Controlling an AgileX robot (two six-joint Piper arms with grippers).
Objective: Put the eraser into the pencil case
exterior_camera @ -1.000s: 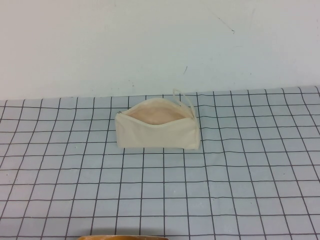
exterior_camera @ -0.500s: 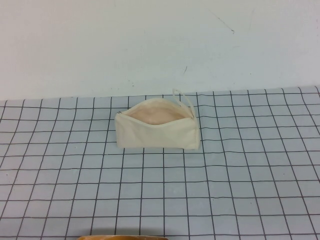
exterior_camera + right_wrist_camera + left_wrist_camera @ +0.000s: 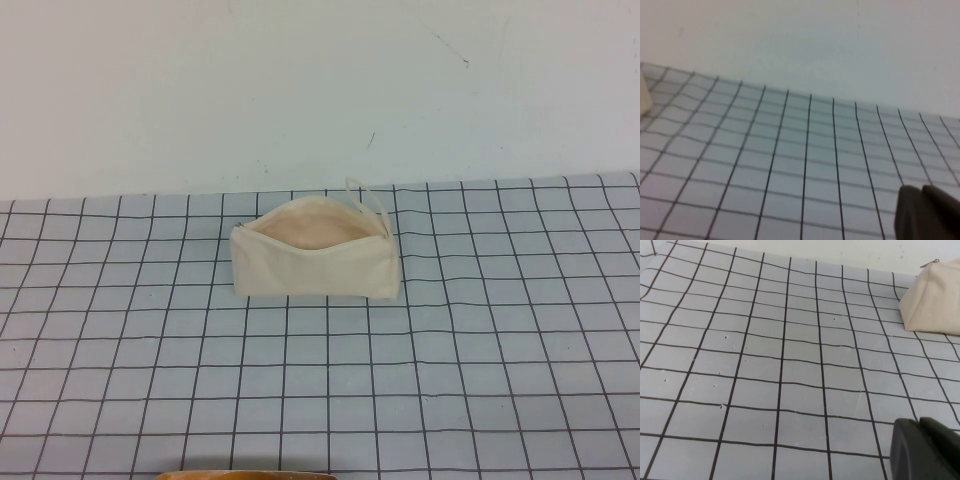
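The cream-white pencil case (image 3: 315, 260) stands on the grid mat near its far edge, mouth open and pinkish lining showing, its white pull loop (image 3: 368, 197) at the right end. One end of it shows in the left wrist view (image 3: 935, 302), and a sliver of it in the right wrist view (image 3: 644, 97). The eraser is not in view. My left gripper (image 3: 924, 426) is shut and empty above bare mat, well away from the pouch. My right gripper (image 3: 922, 191) is shut and empty above bare mat. Neither gripper shows in the high view.
The grey grid mat (image 3: 450, 380) covers the table up to a white wall (image 3: 300, 90). An orange-brown rim (image 3: 245, 475) shows at the near edge of the high view.
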